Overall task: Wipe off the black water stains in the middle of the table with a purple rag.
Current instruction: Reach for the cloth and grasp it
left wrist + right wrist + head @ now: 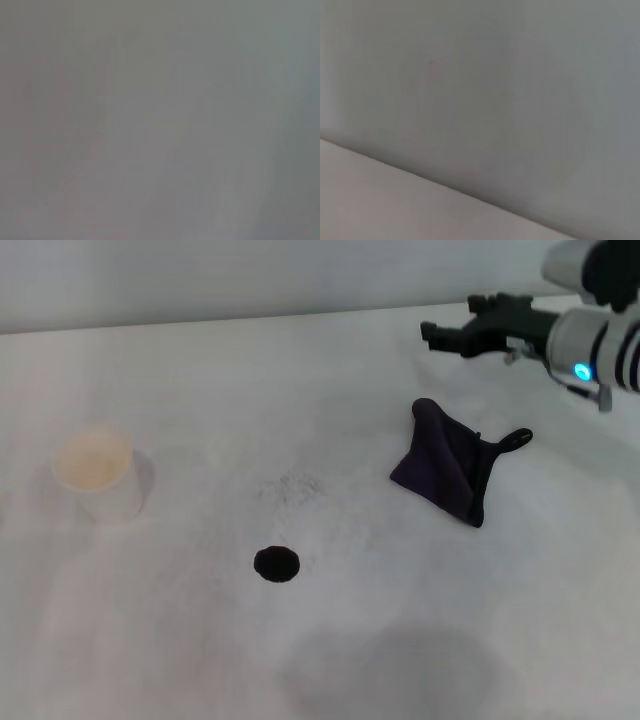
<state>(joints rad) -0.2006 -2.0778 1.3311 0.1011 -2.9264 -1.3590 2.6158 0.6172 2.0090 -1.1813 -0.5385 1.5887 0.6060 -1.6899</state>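
Note:
The purple rag (450, 465) lies crumpled on the white table (180, 640), right of centre, with a small black loop at its right corner. The black water stain (276, 563) is a small round blot left of and nearer than the rag. My right gripper (450, 320) hovers above the table's far right, beyond the rag and apart from it, fingers open and empty. The left gripper is out of the head view. Both wrist views show only blank grey surface; the right one also catches a strip of table (380, 210).
A white paper cup (100, 475) stands at the left of the table. A faint grey speckled smudge (290, 487) lies beyond the stain. The table's far edge meets a plain wall.

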